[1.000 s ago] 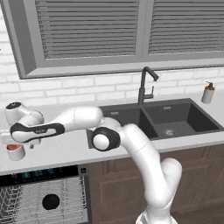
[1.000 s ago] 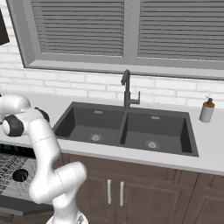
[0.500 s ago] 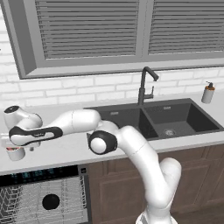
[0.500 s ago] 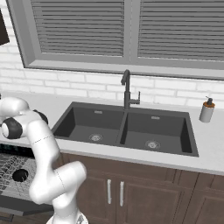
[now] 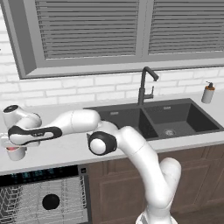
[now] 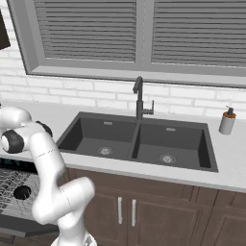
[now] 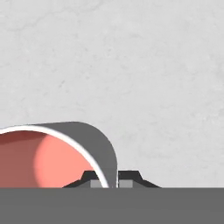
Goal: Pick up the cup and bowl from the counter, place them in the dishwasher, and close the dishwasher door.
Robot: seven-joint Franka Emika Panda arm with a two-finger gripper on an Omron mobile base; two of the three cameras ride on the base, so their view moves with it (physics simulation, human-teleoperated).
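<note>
Where the hand view looks down along the fingers, the gripper point(image 7: 113, 178) is pinched narrow on the wall of the cup point(image 7: 52, 153), one dark tip inside the red-lined bowl of it and the other against its outer side, the thin rim between them. The cup stands upright on the pale counter point(image 7: 131, 65), directly under the hand. From the left base view the arm reaches far out to the left, and the cup point(image 5: 15, 152) sits just below the hand on the counter's point(image 5: 65, 151) front edge. Below the claw and slightly toward the arm's base, the dishwasher point(image 5: 41, 197) stands open with its wire rack out, and the bowl point(image 5: 50, 201) lies in that rack.
</note>
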